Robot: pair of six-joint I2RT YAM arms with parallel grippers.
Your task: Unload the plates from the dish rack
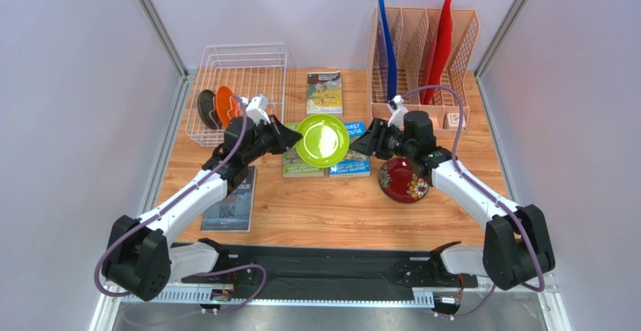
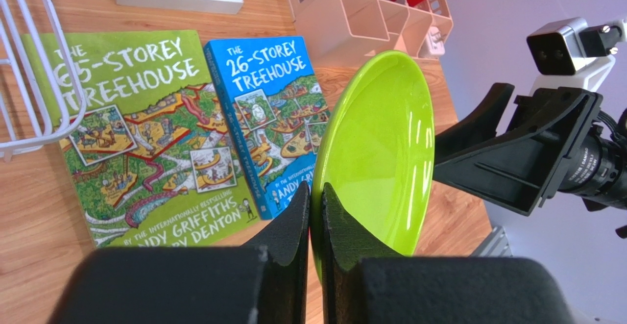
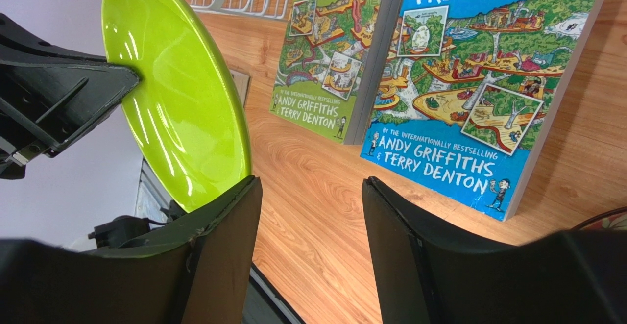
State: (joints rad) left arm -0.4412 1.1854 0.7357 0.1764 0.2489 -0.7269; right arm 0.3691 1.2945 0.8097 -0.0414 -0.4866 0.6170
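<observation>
My left gripper [image 1: 290, 141] is shut on the rim of the lime green plate [image 1: 322, 141] and holds it above two books at mid table; the plate also shows in the left wrist view [image 2: 379, 147] and the right wrist view [image 3: 173, 89]. My right gripper [image 1: 359, 145] is open, its jaws just right of the plate, one finger [image 3: 221, 221] beside the plate's edge. The dark red patterned plate [image 1: 403, 179] lies flat on the table under my right arm. The orange plate [image 1: 225, 104] and dark grey plate [image 1: 207, 109] stand in the white wire dish rack [image 1: 248, 57] at the back left.
A green book [image 1: 299, 162] and a blue book [image 1: 352, 162] lie under the held plate, another book [image 1: 324, 92] behind them, a dark book [image 1: 233, 203] at the front left. A peach file organizer [image 1: 421, 60] with blue and red folders stands at the back right.
</observation>
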